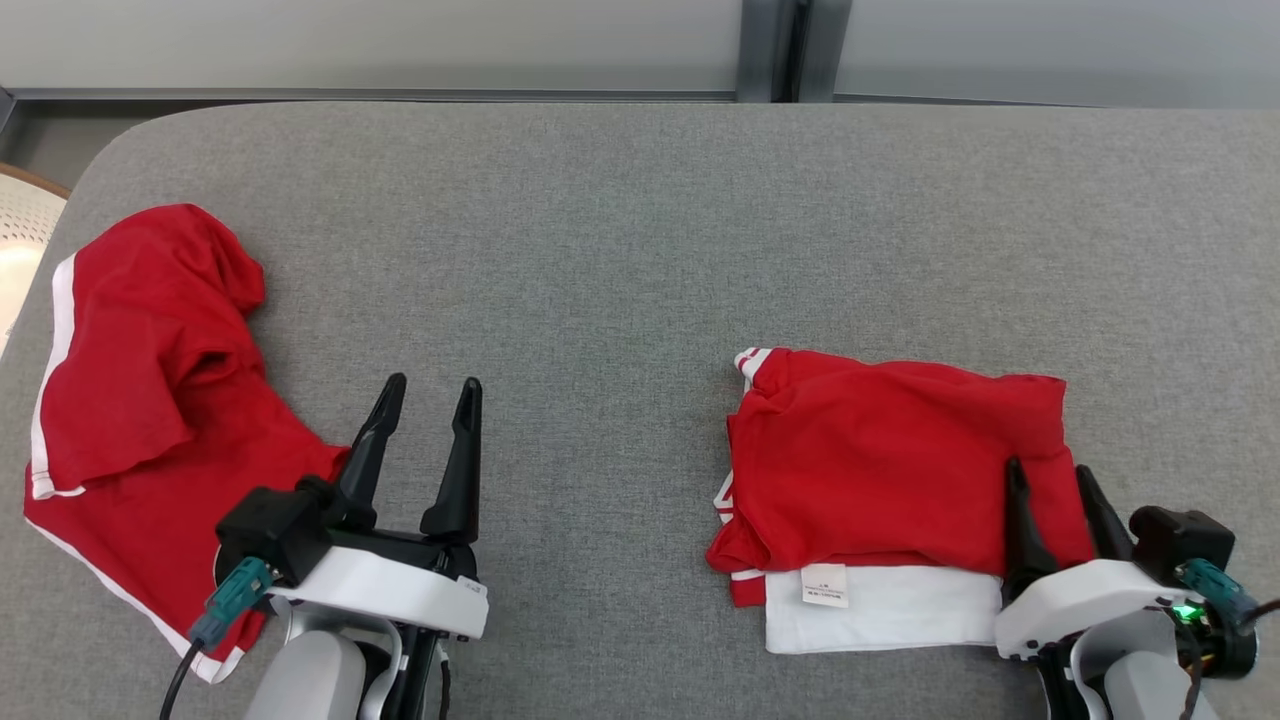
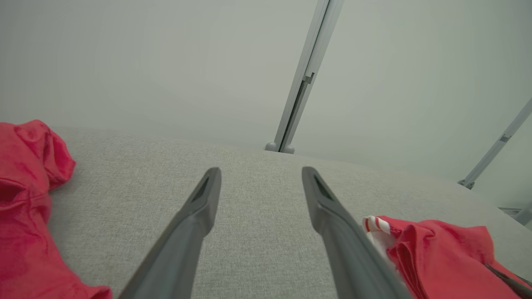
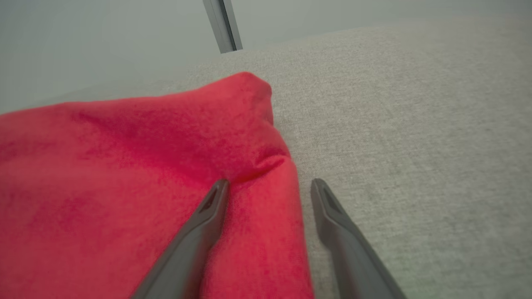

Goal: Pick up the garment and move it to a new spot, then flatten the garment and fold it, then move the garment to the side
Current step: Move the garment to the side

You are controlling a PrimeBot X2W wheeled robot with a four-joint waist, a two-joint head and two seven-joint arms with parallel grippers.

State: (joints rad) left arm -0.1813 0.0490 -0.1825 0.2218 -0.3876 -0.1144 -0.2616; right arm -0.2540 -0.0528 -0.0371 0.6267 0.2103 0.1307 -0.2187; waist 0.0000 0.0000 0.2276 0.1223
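Crumpled garment, folded garment, two in all; left gripper, right gripper both agape

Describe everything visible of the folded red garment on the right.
The folded red garment is soft knit-looking cloth, a rough rectangle lying flat, slightly rumpled, on the grey fabric-covered table. A white layer with a small white label shows along its near edge; red-and-white striped trim peeks at the far left corner. The open right gripper straddles its right edge; contact is unclear.
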